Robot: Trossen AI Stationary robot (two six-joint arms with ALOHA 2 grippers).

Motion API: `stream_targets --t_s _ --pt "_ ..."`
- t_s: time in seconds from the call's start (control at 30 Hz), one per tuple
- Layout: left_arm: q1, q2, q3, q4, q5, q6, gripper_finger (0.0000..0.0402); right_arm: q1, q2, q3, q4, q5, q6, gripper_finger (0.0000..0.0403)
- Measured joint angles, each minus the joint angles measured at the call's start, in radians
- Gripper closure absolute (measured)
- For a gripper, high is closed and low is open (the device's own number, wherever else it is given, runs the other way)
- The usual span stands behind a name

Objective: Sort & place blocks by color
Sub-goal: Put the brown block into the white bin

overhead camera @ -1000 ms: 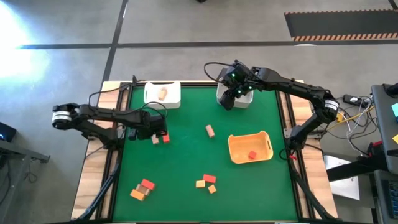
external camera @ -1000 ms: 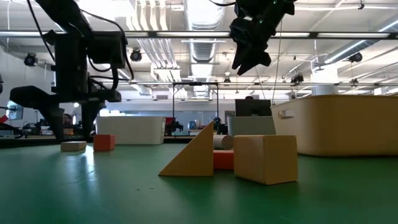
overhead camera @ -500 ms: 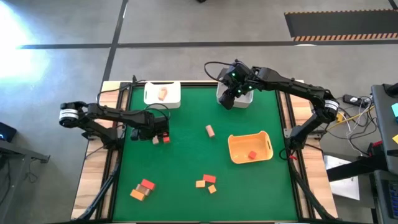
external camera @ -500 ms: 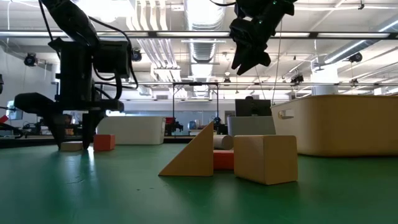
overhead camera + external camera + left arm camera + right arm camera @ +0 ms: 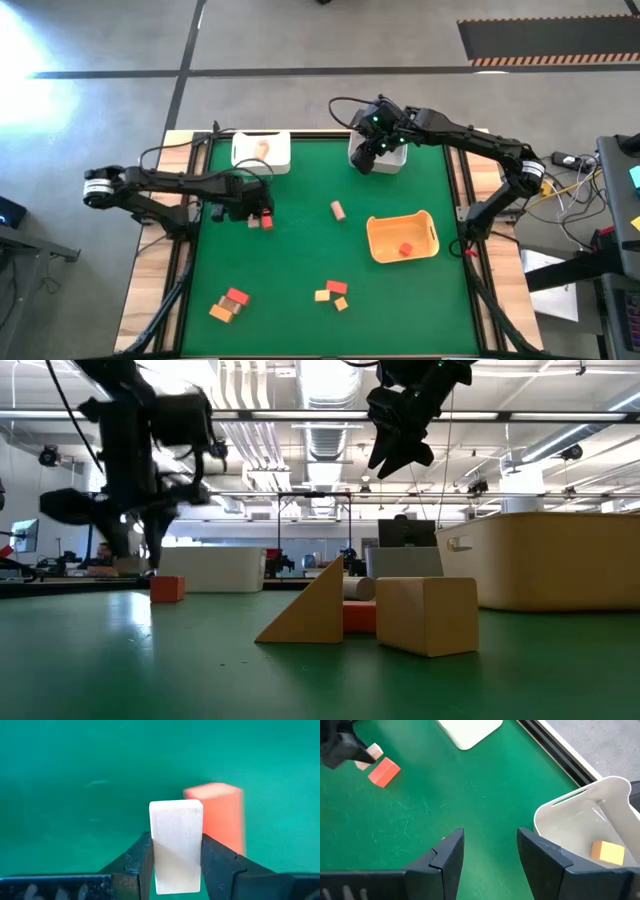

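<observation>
My left gripper (image 5: pixel 250 213) hangs over the table's left half, shut on a pale tan bar block (image 5: pixel 176 845). A red block (image 5: pixel 267 222) lies on the green mat just beside it. My right gripper (image 5: pixel 487 840) is open in the air above the far right white bin (image 5: pixel 378 160). That bin holds a yellow block (image 5: pixel 607 852). The far left white bin (image 5: pixel 261 150) holds a tan block. A tan cylinder (image 5: pixel 338 210) lies mid-table. Two clusters of red, orange and tan blocks (image 5: pixel 333 293) (image 5: pixel 229 303) lie near the near edge. My left gripper pinches the tan bar between its two fingers (image 5: pixel 140 862), one on each long side face (image 5: pixel 159 855). The fingers come from above, pointing down. The bar is lifted clear of the mat, and its free end sticks out past the fingertips.
An orange tray (image 5: pixel 430 240) on the right half holds a red block (image 5: pixel 405 249). In the low view a yellow wedge (image 5: pixel 310 610) and a tan cube (image 5: pixel 425 615) stand close to the camera. Open green mat lies around the centre.
My left gripper came down around the tan bar beside the red block, took hold of it and rose again. The bar, which lay on the mat, is now lifted clear. The red block stayed where it was.
</observation>
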Motion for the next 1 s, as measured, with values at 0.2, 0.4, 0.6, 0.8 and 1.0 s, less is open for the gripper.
stream_targets --t_s 0.2,0.4,0.6,0.8,1.0 --pt "0.080 -0.067 0.140 -0.012 -0.092 0.160 0.0290 0.000 0.000 0.000 0.024 0.000 0.031 0.0232" --pt "0.303 -0.035 0.269 -0.007 -0.165 0.496 0.0290 0.000 0.000 0.000 0.028 0.000 0.052 0.0232" --pt "0.540 0.074 0.315 0.137 -0.139 0.799 0.0290 0.000 0.000 0.000 0.033 0.001 0.066 0.0232" --pt "0.620 0.239 0.347 0.233 -0.036 0.903 0.0290 0.000 0.000 0.000 0.035 0.027 0.084 0.0232" --pt "0.619 0.334 0.347 0.225 -0.031 0.899 0.0288 0.000 0.000 0.000 0.036 0.052 0.115 0.0232"
